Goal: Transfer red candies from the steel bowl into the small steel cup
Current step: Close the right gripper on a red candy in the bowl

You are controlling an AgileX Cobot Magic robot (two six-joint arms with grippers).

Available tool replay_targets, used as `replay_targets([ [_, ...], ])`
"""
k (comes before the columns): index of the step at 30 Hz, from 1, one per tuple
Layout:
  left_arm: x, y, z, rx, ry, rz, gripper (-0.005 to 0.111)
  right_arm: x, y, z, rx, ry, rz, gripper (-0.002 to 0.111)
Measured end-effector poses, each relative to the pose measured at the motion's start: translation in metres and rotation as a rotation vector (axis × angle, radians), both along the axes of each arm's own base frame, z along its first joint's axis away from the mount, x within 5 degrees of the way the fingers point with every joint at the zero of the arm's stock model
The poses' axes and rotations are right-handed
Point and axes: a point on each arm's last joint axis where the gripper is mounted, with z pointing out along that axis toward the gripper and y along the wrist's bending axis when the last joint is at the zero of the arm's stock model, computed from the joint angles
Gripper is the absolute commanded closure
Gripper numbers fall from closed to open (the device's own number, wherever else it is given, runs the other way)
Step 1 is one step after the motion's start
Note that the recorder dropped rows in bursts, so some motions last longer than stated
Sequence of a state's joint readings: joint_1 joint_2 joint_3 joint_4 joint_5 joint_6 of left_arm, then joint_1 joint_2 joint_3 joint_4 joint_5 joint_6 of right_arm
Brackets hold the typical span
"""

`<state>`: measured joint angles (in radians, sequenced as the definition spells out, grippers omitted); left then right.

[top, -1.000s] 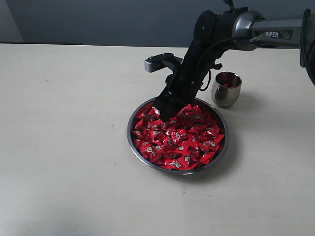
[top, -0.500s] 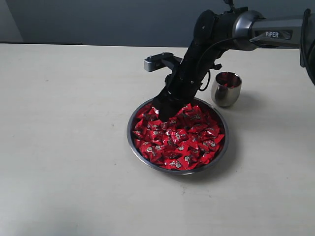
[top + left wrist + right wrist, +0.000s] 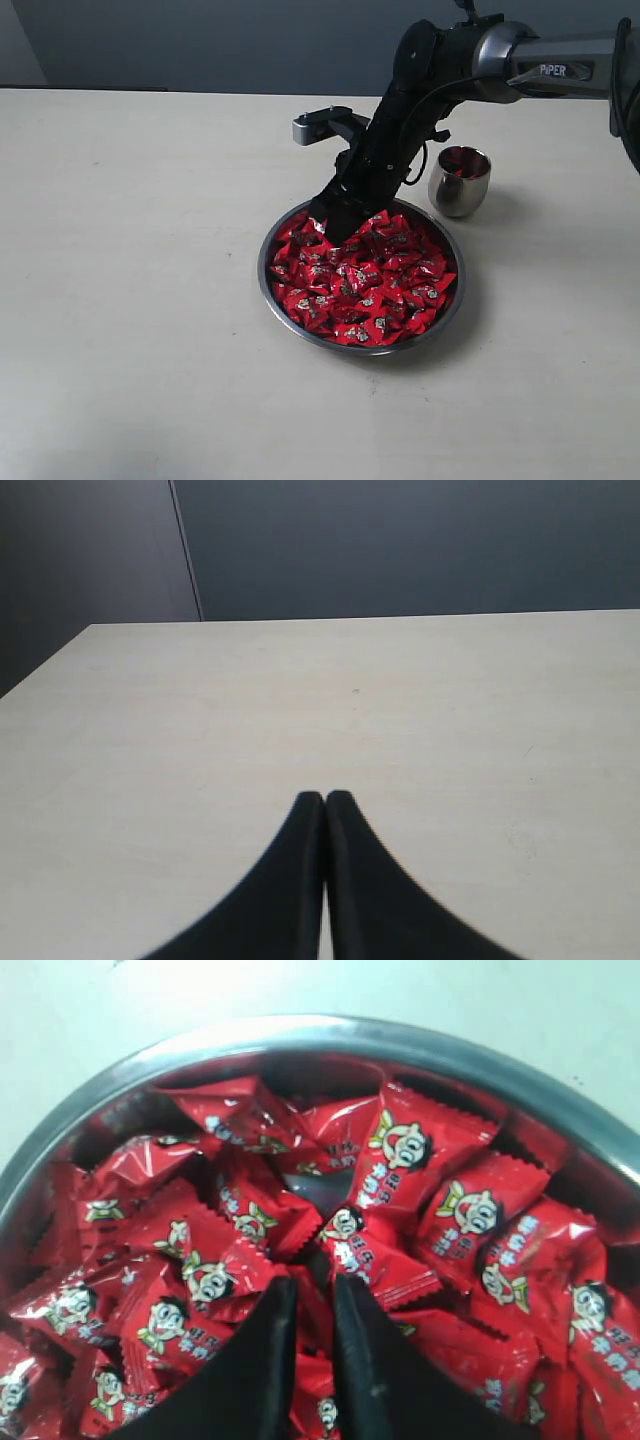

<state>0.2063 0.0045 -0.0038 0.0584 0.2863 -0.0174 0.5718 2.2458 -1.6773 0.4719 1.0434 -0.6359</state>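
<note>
Red candies (image 3: pixel 365 280) in shiny crimped wrappers with small cartoon faces fill the wide steel bowl (image 3: pixel 263 268) mid-table (image 3: pixel 130 250). The small steel cup (image 3: pixel 458 190) stands just beyond its right rim, red showing inside. The right gripper (image 3: pixel 335 225) dips into the pile's far edge, fingers nearly together with red wrapper in the slit; whether it is pinched, I cannot tell. The left gripper (image 3: pixel 324 798) is closed, empty
</note>
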Motion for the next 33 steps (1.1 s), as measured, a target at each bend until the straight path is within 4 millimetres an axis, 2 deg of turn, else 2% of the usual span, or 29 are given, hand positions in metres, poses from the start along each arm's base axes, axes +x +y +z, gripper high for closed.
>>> replay_targets([
  [13, 0.0000, 0.0000, 0.0000, 0.000, 0.000, 0.000, 0.106, 0.0002, 0.0001, 0.0000, 0.001, -0.002, -0.001, 0.095],
  [15, 0.0000, 0.0000, 0.0000, 0.000, 0.000, 0.000, 0.106, 0.0002, 0.0001, 0.0000, 0.001, -0.002, -0.001, 0.091],
  [18, 0.0000, 0.0000, 0.0000, 0.000, 0.000, 0.000, 0.106, 0.0002, 0.0001, 0.0000, 0.001, -0.002, -0.001, 0.077],
  [20, 0.0000, 0.0000, 0.0000, 0.000, 0.000, 0.000, 0.106, 0.0002, 0.0001, 0.0000, 0.001, -0.002, -0.001, 0.072],
  [33, 0.0000, 0.0000, 0.0000, 0.000, 0.000, 0.000, 0.106, -0.0002, 0.0008, -0.0006, 0.008, 0.007, -0.004, 0.074],
])
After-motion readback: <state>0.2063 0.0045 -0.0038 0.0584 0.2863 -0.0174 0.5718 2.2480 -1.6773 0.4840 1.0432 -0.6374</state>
